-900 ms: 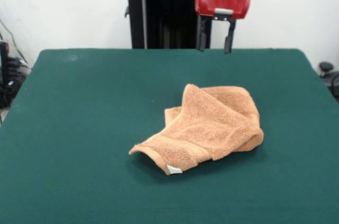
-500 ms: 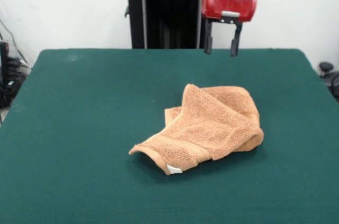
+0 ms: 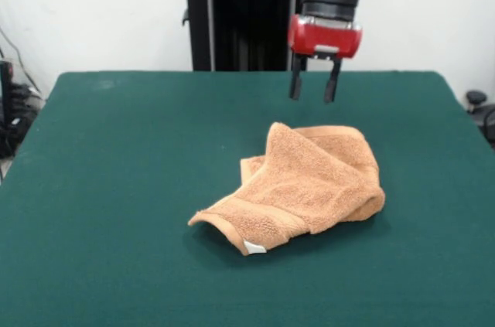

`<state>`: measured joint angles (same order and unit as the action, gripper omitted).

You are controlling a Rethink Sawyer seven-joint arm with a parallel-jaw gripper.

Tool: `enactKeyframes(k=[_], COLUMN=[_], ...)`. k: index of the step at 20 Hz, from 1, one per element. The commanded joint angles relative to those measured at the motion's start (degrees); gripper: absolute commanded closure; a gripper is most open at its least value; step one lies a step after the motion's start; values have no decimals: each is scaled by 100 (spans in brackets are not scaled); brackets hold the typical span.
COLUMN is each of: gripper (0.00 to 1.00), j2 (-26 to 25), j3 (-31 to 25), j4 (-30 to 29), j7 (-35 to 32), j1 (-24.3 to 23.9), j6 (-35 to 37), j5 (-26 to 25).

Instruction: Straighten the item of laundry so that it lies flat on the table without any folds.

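The orange-tan terry towel (image 3: 305, 184) lies crumpled and folded over itself on the dark green table (image 3: 116, 188), a little right of the middle. Its white care tag (image 3: 254, 247) shows at the near corner. My gripper (image 3: 312, 97) hangs open and empty above the table, just behind the towel's far edge, its two black fingers (image 3: 295, 83) pointing down and apart. It does not touch the towel.
The robot's black pedestal (image 3: 232, 18) stands at the table's far side. Cables and dark gear (image 3: 11, 110) sit off the left edge, and a black knob-like object (image 3: 476, 99) off the right edge.
The gripper has come down toward the table and shifted slightly, now lower and closer to the towel's far edge. The towel has not moved.
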<state>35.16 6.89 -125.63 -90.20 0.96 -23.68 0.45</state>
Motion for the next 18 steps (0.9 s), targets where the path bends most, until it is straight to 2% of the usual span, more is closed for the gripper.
enactKeyframes(k=[1, 6, 8, 11, 13, 15, 18], gripper=[0, 0, 0, 0, 0, 0, 0], j2=[-431, -159, 174, 1037, 1436, 1717, 1813], j3=[-118, -199, -237, -282, -293, -182, -140], j4=[292, 153, 39, -211, -285, -257, -248], j7=[-1302, -1486, -1554, -1570, -1583, -1500, -1432], j1=[15, -35, -49, 25, 49, 133, 155], j6=[-300, -455, -297, 385, 669, 873, 914], j5=[202, 179, 238, 429, 528, 650, 683])
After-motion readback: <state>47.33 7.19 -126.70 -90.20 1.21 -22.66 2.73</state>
